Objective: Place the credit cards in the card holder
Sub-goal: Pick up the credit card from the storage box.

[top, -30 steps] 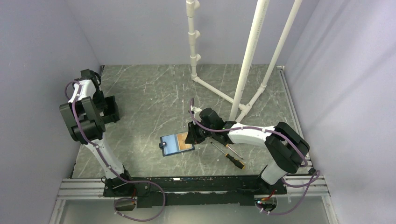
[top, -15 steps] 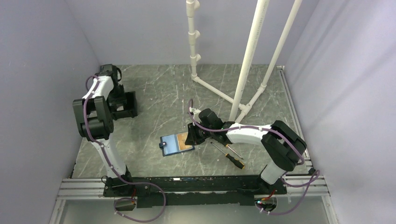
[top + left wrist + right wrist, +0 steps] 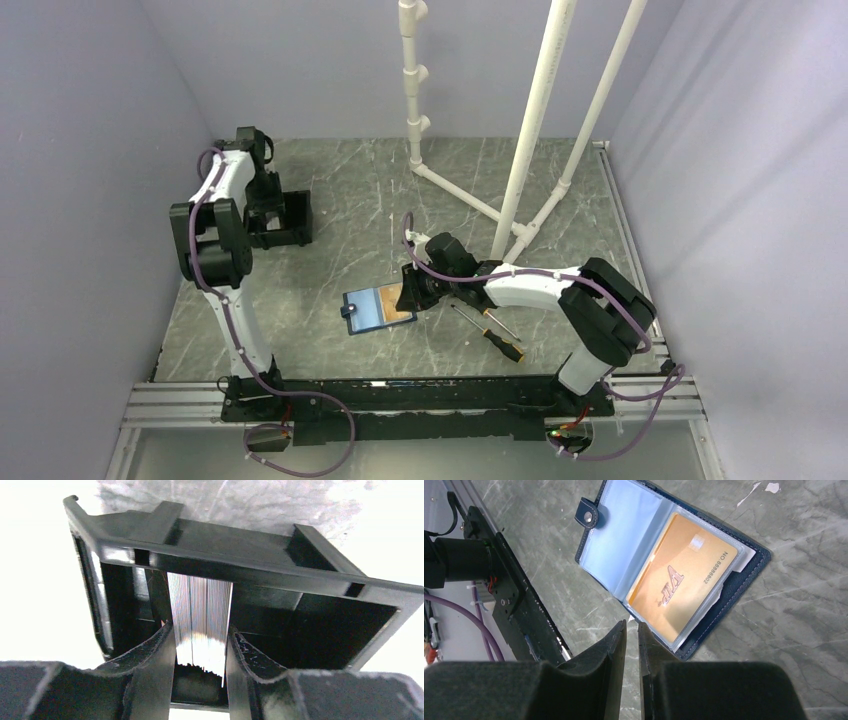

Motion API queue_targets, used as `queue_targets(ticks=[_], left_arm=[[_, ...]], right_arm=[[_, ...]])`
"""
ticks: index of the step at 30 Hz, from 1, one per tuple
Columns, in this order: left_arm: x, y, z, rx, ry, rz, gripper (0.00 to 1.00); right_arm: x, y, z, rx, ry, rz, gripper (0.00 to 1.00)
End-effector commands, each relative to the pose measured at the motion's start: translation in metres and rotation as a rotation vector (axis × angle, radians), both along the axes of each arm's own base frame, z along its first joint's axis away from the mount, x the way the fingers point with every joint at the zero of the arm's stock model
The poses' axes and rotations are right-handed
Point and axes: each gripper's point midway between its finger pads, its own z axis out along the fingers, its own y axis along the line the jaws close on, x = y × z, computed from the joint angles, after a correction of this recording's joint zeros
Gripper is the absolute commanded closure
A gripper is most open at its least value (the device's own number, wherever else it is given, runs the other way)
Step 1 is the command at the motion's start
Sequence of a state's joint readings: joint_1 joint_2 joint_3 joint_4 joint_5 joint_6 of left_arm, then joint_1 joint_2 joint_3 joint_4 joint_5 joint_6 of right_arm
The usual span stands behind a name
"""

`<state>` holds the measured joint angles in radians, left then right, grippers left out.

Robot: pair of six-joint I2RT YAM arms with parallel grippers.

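Several credit cards (image 3: pixel 200 610) fill left claw (image 3: pixel 200 629), right claw (image 3: pixel 632 625) beside card holder (image 3: pixel 620 539) edge.

Lavender walls (image 3: pixel 100 100), grey marbled tabletop (image 3: pixel 340 200), white pipe frame (image 3: pixel 533 130)

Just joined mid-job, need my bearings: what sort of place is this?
Probably a lab test cell: plain lavender walls boxing in a marbled tabletop, a white PVC pipe frame at the back, an aluminium mounting rail.

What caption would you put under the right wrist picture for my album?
Gold card tucked in the open blue card holder, right hand nearly shut just beside it.
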<state>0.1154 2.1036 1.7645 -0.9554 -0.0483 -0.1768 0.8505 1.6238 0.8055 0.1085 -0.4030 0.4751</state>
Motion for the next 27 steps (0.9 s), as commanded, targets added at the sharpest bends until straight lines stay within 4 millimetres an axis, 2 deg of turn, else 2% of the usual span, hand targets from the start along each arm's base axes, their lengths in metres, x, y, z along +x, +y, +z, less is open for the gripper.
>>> queue_targets(ticks=[1,5,9,14,21,23,27], left_arm=[[-0.012,0.030,-0.010,0.009,0.066,0.043,0.98],[-0.021,0.052,-0.009,0.062,0.077,0.061,0.97],[-0.028,0.066,-0.010,0.058,0.082,0.085,0.93],[-0.030,0.072,-0.005,0.082,0.065,0.100,0.68],[-0.036,0.091,0.011,0.188,0.067,0.143,0.48],[-0.038,0.096,0.012,0.209,0.077,0.149,0.36],[-0.042,0.104,0.013,0.246,0.091,0.171,0.29]], right_arm=[[0.007,0.008,0.010,0.046,-0.026,0.005,0.83],[0.007,0.008,0.009,0.044,-0.024,0.004,0.83],[0.007,0.009,0.007,0.042,-0.017,0.007,0.83],[0.007,0.009,0.005,0.040,-0.010,0.008,0.83],[0.007,0.009,0.005,0.041,-0.007,0.010,0.83],[0.007,0.009,0.005,0.042,-0.006,0.011,0.83],[0.007,0.009,0.006,0.043,-0.007,0.011,0.83]])
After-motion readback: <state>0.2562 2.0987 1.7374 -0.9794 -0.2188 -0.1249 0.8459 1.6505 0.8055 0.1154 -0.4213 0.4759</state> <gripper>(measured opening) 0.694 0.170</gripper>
